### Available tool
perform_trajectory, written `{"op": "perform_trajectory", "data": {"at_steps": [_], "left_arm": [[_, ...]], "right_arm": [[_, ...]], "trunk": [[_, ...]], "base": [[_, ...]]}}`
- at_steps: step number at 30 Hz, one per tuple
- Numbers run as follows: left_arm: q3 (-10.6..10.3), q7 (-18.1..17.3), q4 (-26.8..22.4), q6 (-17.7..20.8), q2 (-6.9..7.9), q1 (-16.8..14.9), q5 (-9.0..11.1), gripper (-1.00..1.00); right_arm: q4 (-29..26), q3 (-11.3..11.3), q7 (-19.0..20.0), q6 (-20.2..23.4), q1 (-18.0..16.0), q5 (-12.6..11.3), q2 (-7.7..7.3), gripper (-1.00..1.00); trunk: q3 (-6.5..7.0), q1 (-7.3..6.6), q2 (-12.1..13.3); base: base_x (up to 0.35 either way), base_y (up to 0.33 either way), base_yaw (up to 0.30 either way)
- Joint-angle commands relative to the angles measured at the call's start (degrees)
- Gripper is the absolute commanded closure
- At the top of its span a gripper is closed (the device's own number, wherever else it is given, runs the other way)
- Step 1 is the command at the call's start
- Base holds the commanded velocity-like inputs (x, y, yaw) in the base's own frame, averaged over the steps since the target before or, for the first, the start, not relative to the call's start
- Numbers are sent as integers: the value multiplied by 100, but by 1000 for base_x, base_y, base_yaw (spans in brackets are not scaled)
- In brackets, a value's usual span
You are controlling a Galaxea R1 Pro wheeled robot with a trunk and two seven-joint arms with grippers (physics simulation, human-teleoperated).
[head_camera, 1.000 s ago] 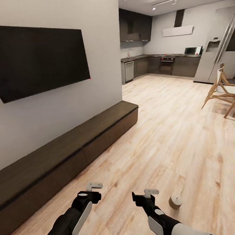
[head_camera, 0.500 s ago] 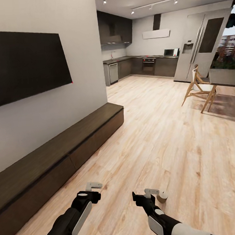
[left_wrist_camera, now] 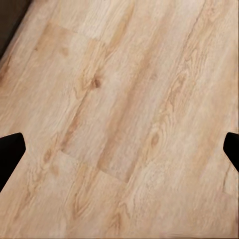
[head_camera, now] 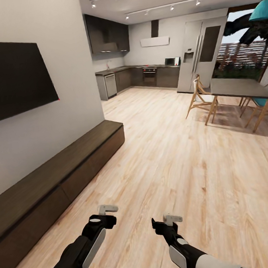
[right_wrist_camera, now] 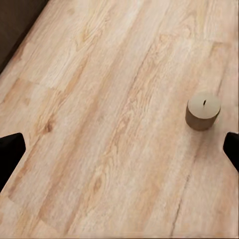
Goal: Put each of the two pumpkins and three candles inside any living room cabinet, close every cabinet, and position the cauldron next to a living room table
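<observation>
Candle, short grey-beige cylinder (right_wrist_camera: 203, 110), stands upright on pale wood floor (head_camera: 185, 174), right of centre in my right wrist view. My right gripper (head_camera: 171, 218) and left gripper (head_camera: 107, 209) both spread wide, empty. Long dark-brown wooden cabinet (head_camera: 53, 180) left of frame, fronts closed. I should centre over the candle before descending.
</observation>
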Motion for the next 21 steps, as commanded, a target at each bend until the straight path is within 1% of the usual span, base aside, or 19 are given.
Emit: {"op": "perform_trajectory", "data": {"at_steps": [1, 13, 17, 21], "left_arm": [[-25, 58, -11, 16, 8, -4, 60, -100], [-47, 66, -9, 16, 2, -4, 60, -100], [-27, 73, -10, 16, 0, -4, 60, -100], [18, 70, -17, 18, 9, -4, 64, -100]], "right_arm": [[4, 48, -24, -14, -5, -35, -1, -100], [4, 47, -25, -11, -5, -37, 3, -100], [4, 47, -25, -16, -5, -42, 0, -100], [4, 41, -25, -19, -5, -43, -2, -100]], "trunk": [[13, -25, 38], [228, -288, 519], [304, -376, 680], [311, -376, 680]], "base": [[-218, -218, -280], [-222, -232, -280], [-75, -85, -280], [-14, -16, -280]]}}
